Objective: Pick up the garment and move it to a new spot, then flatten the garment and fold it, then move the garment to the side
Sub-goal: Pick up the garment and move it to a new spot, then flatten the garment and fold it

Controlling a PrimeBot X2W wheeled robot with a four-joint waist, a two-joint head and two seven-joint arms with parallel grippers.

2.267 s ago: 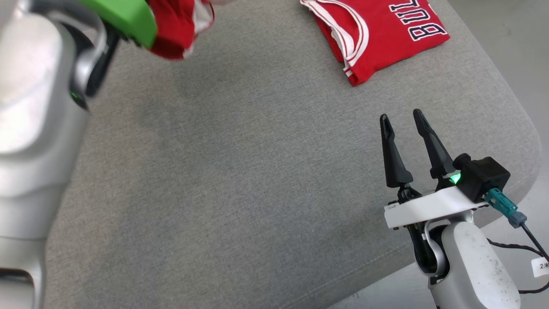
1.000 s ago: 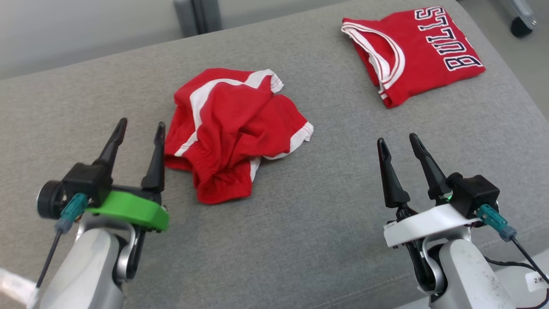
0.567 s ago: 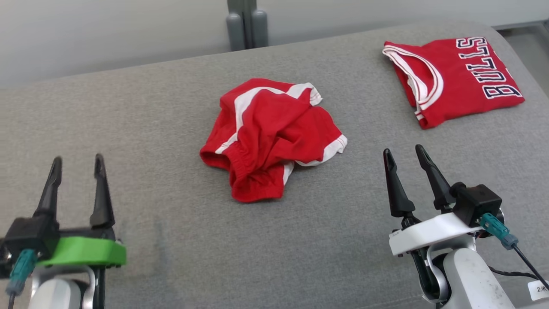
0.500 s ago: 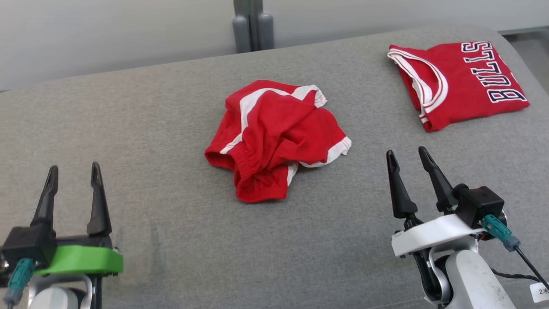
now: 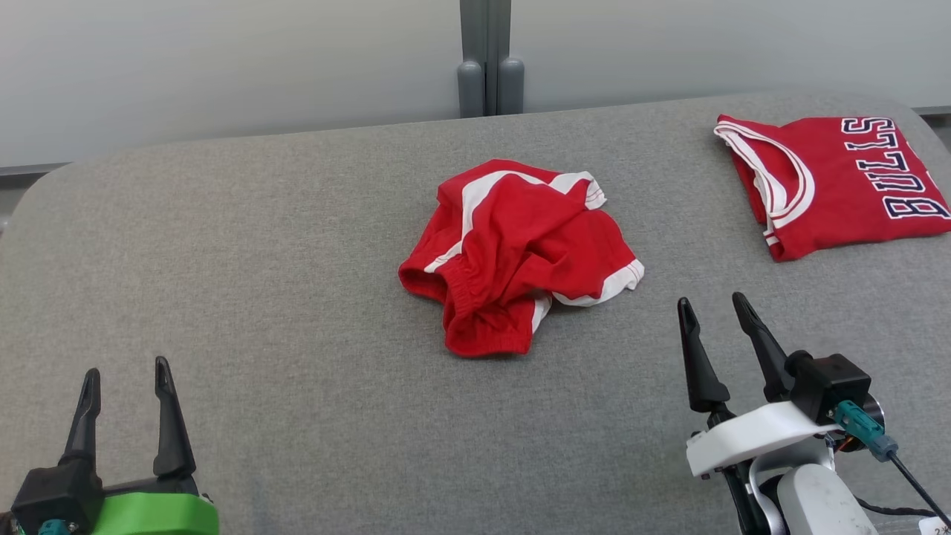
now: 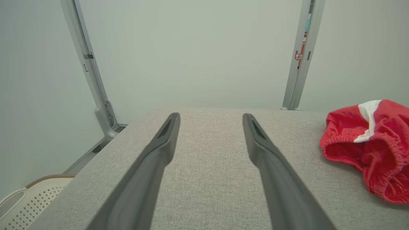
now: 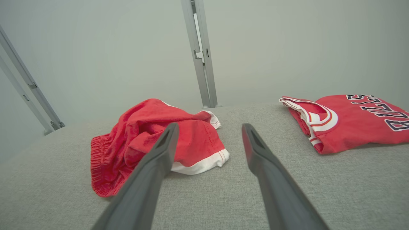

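A crumpled pair of red shorts with white stripes, the garment (image 5: pixel 520 253), lies bunched in the middle of the grey cushioned table (image 5: pixel 297 297). The same garment (image 6: pixel 370 147) is at the right edge of the left wrist view, and the garment (image 7: pixel 153 143) sits ahead and left in the right wrist view. My left gripper (image 5: pixel 125 371) stands open at the lower left, well short of the garment, with nothing between its fingers. My right gripper (image 5: pixel 715 306) is open at the lower right, a little to the garment's right and nearer to me, also empty.
A folded red jersey (image 5: pixel 839 178) with dark lettering lies at the table's far right, the same jersey (image 7: pixel 348 121) showing ahead of the right gripper. A grey post (image 5: pixel 489 59) and a pale wall stand behind the table. A perforated cream basket (image 6: pixel 28 204) sits below the table's left edge.
My left gripper let go of the garment, which now lies on the table's middle, and drew back to the lower left. The head camera has turned and risen; the right gripper shifted and turned a little.
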